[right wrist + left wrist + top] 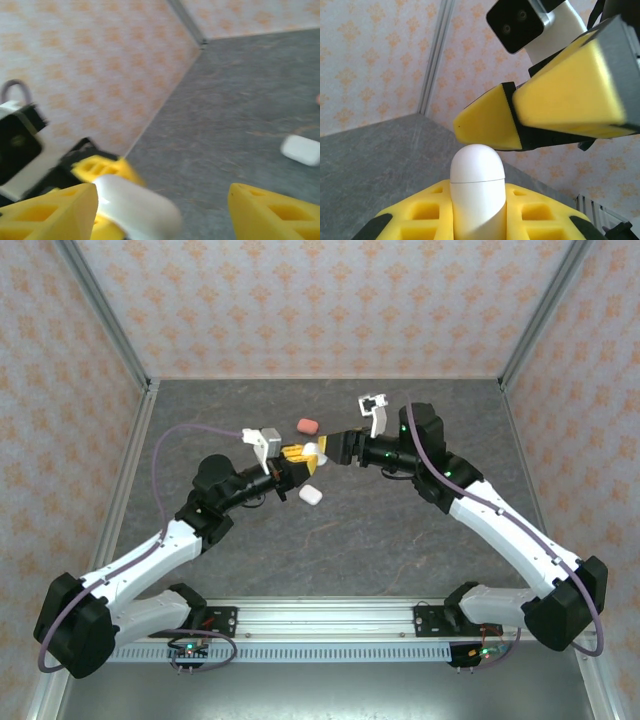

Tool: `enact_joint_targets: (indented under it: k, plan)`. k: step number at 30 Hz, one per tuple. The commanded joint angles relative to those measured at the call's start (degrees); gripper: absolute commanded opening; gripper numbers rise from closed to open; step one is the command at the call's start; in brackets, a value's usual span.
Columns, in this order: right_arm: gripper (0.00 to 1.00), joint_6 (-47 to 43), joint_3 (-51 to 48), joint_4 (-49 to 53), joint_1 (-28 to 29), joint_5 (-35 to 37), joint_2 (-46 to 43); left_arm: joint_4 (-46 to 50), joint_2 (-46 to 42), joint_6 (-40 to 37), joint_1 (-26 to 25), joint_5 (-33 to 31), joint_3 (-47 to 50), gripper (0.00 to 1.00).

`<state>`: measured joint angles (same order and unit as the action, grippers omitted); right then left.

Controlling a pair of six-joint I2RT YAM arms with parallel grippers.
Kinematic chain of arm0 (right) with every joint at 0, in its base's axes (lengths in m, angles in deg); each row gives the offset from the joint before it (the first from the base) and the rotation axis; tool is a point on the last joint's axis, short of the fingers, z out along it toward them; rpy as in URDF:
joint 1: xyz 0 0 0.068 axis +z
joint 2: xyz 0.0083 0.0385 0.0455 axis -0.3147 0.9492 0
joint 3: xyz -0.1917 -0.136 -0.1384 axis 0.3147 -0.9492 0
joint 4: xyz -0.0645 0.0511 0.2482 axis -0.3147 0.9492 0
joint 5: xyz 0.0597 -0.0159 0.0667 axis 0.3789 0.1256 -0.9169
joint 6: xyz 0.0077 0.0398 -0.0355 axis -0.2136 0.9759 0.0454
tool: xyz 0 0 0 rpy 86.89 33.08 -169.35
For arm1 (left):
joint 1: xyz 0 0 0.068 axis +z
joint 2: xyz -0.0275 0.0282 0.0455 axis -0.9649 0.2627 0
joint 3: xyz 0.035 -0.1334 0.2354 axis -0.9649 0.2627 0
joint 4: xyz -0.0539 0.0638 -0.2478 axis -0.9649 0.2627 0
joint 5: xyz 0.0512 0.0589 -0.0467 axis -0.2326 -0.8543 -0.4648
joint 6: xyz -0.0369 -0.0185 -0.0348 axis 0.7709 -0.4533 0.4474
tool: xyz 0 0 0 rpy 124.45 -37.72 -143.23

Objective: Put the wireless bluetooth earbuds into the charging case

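While the left gripper (300,454) is clamped shut on a white case (313,451), the right gripper (328,448) stands wide open with nothing in its grip.

Left wrist view: the case (477,192) is pinched between the yellow fingers (417,220). Its long axis is in line with them, and the domed lid end points straight out past the fingertips. The lid seam runs square across the axis and the lid is closed. The shell is plain glossy white. The right gripper's fingers hang just beyond the dome, the nearer tip close over it; contact cannot be judged.

Right wrist view (blurred): the case (137,207) lies inside the right gripper's spread, close to the finger at frame left.

Top view: the case axis runs from the left gripper toward the right gripper, and both sets of fingertips meet at the case, above the table (400,530). A pink case (307,425) lies on the table just beyond both grippers, on the far side. A loose case (310,494), white, lies flat on the table just to the near side of the left gripper's fingers.
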<state>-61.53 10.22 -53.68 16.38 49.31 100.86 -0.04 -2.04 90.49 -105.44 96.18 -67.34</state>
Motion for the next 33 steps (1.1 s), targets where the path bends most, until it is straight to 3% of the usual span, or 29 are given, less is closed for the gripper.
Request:
enact_joint_targets:
  k: [1, 5, 10, 16, 21, 29, 33]
  plan:
    - [0.74, -2.80, 2.79, 6.24, 0.00, 15.16, -0.78, 6.62, -2.76, -1.06, -0.58, -1.58, -1.06, 0.00]
    - [0.85, -2.28, 3.87, 10.73, -0.67, 25.82, 0.77, 14.28, -5.14, -0.60, -2.10, -3.55, 1.64, 0.00]
    - [0.98, -1.85, 4.97, 12.28, -3.12, 27.08, 2.07, 20.19, -6.54, 0.23, -4.57, -7.47, 6.68, 0.00]
    - [0.99, -2.09, 5.37, 12.38, -4.57, 27.48, 2.45, 16.57, -5.23, 3.21, -4.83, -10.13, 14.05, 0.00]
    - [0.99, -3.26, 6.33, 15.51, -4.57, 27.60, 3.20, 21.37, -0.49, 3.51, -4.83, -9.37, 13.58, 0.00]
    - [0.99, -3.36, 6.37, 16.80, -4.57, 27.61, 3.19, 20.06, 13.36, 4.56, -5.78, -8.30, 7.86, 0.00]
    - [0.99, -4.04, 6.27, 17.79, -4.63, 28.91, 2.51, 16.26, 17.74, 6.76, -6.56, -8.12, 7.24, 0.10]
